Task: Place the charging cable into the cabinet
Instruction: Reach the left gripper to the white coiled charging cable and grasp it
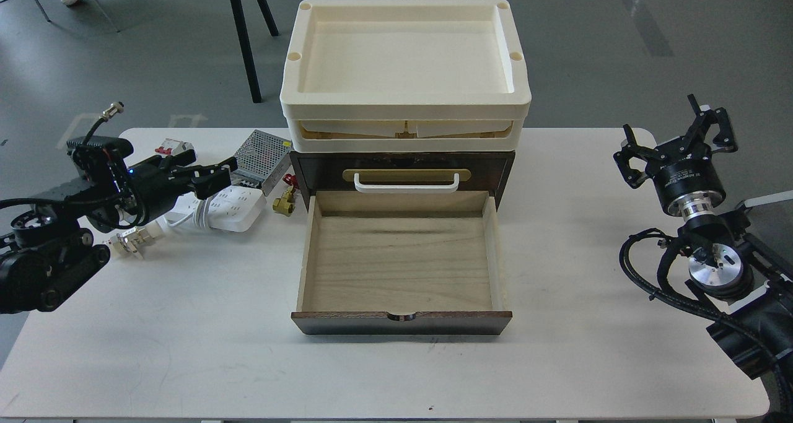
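The cabinet [403,169] is sitting with its lower drawer [399,259] pulled open, ready to receive; the charging cable [226,207] is lying on the surface [186,336] just left of it; the left gripper [214,176] is reaching over the strip, whether its jaws are gripping I cannot tell; the right gripper [675,141] is idling well apart, jaws spread.

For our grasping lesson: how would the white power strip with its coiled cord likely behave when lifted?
The charging cable has a flat, boxy body, so it probably stays stiff and won't roll. Its thick cord looks loosely looped, so it may sag or uncoil. The left gripper is right over it.
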Tool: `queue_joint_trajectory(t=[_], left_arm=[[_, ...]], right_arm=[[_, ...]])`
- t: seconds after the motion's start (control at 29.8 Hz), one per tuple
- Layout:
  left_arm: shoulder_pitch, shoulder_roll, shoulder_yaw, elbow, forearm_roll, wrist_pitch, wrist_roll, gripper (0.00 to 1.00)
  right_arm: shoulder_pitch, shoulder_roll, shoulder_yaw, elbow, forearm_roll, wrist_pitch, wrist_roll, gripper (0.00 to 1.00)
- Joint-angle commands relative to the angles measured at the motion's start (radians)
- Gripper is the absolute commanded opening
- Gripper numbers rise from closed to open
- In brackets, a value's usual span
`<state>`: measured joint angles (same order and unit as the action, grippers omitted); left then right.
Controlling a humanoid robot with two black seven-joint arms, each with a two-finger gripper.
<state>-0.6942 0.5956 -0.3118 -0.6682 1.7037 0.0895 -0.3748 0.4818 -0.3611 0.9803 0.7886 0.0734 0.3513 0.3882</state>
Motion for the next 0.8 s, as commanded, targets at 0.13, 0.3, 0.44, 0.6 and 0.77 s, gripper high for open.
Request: queue_joint_trajectory(t=[0.13, 0.3, 0.44, 0.6, 0.77], left_arm=[[-0.011, -0.091, 0.112, 0.167, -0.009, 0.069, -0.003, 0.72], [-0.018, -0.111, 0.114, 0.176, -0.012, 0.064, -0.004, 0.35], [-0.021, -0.117, 0.114, 0.176, -0.013, 0.056, 0.001, 0.22], [-0.022, -0.117, 0.112, 0.185, -0.016, 0.042, 0.014, 0.07], [-0.025, -0.117, 0.108, 0.180, -0.016, 0.041, 0.010, 0.03]], right_arm=[[-0.002, -0.001, 0.000, 0.001, -0.001, 0.000, 0.000, 1.00], [0.000, -0.001, 0.000, 0.001, 0.000, 0.002, 0.000, 1.00], [0.000, 0.001, -0.002, 0.003, -0.001, 0.000, 0.000, 1.00], [-0.002, 0.001, -0.002, 0.003, -0.001, 0.002, 0.000, 1.00], [-0.003, -0.001, -0.002, 0.001, -0.001, 0.002, 0.000, 1.00]])
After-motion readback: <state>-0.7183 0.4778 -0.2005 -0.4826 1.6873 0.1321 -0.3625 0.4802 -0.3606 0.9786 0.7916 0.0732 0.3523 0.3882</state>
